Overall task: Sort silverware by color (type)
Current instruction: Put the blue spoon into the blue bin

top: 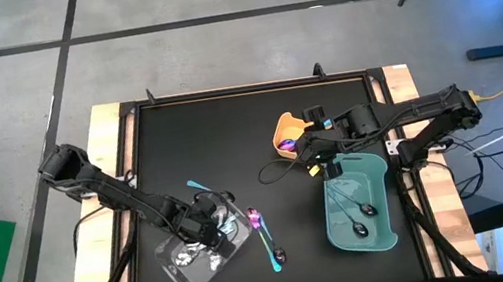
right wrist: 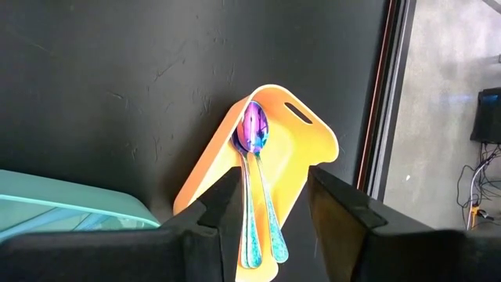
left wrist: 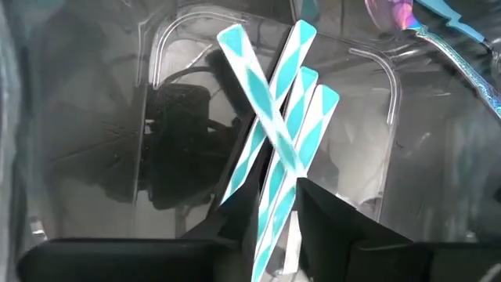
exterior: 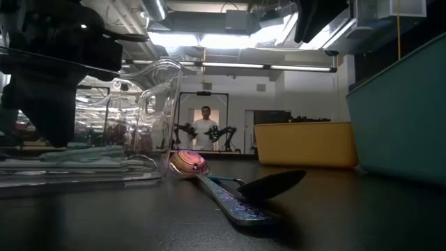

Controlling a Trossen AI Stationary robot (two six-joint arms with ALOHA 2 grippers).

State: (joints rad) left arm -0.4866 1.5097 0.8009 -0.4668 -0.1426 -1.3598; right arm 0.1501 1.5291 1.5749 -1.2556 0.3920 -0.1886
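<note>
Looking down from the high cam first: my left gripper (top: 206, 227) is sitting over the clear tray (top: 182, 266) at the front left of the mat, and I can't tell from up here how its fingers stand. My right gripper (top: 309, 155) hovers between the yellow tray (top: 283, 128) and the teal tray (top: 381, 203), which has a couple of dark-headed spoons (top: 357, 220) lying in it. Two more utensils, a pink-headed spoon (top: 256, 221) and a dark one (top: 278, 256), lie on the mat just right of the clear tray, and a teal handle (top: 200, 187) sticks out behind it. Low cam: pink spoon (exterior: 189, 163) and dark spoon (exterior: 273, 185) crossed on the mat, touching, between the clear tray (exterior: 150, 104) and yellow tray (exterior: 306, 143); a person stands far back in the room. Left wrist: fingers parted, four teal handles (left wrist: 275, 129) fanned and crossing in the clear tray ahead, whether any is pinched I can't tell. Right wrist: fingers (right wrist: 227, 200) apart, nothing between them, iridescent spoons (right wrist: 254, 157) resting in the yellow tray (right wrist: 313, 149) beyond.
</note>
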